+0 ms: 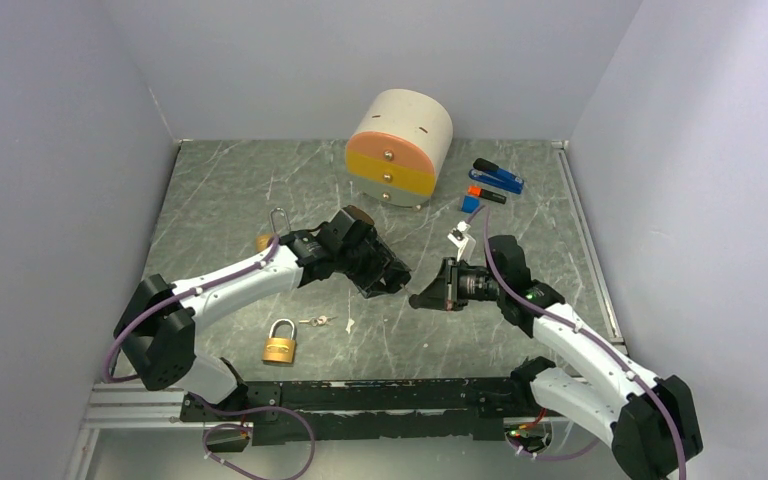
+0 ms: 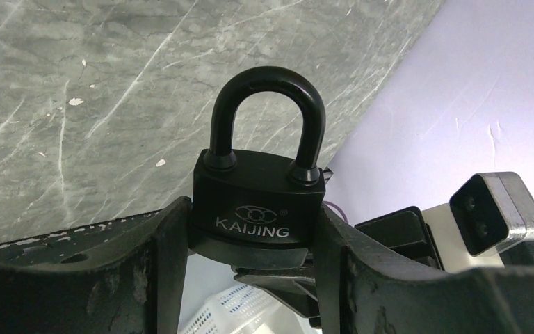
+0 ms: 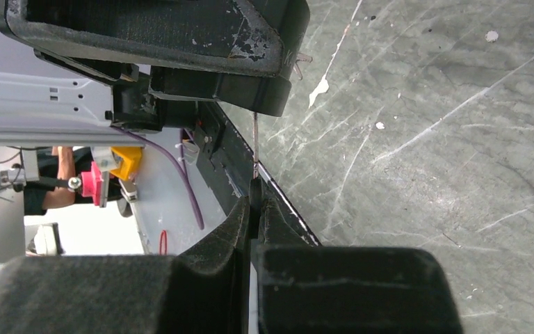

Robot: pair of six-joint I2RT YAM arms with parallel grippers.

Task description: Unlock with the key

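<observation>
My left gripper (image 1: 388,280) is shut on a black padlock (image 2: 257,202) marked KAIJING. It holds the lock by the sides of its body above the table, with the black shackle (image 2: 268,104) closed. My right gripper (image 1: 426,298) is shut on a key (image 3: 255,149). The key's dark head is pinched between the fingers and its thin blade points at the padlock's underside (image 3: 229,87). The blade's tip meets the lock body; I cannot tell if it is in the keyhole. The right gripper's fingertips (image 2: 299,278) show just below the padlock in the left wrist view.
A brass padlock (image 1: 280,345) and small loose keys (image 1: 317,321) lie near the front left. Another padlock (image 1: 272,232) lies behind the left arm. A round drawer unit (image 1: 400,148), a blue stapler (image 1: 498,178) and small orange and blue items (image 1: 478,195) stand at the back.
</observation>
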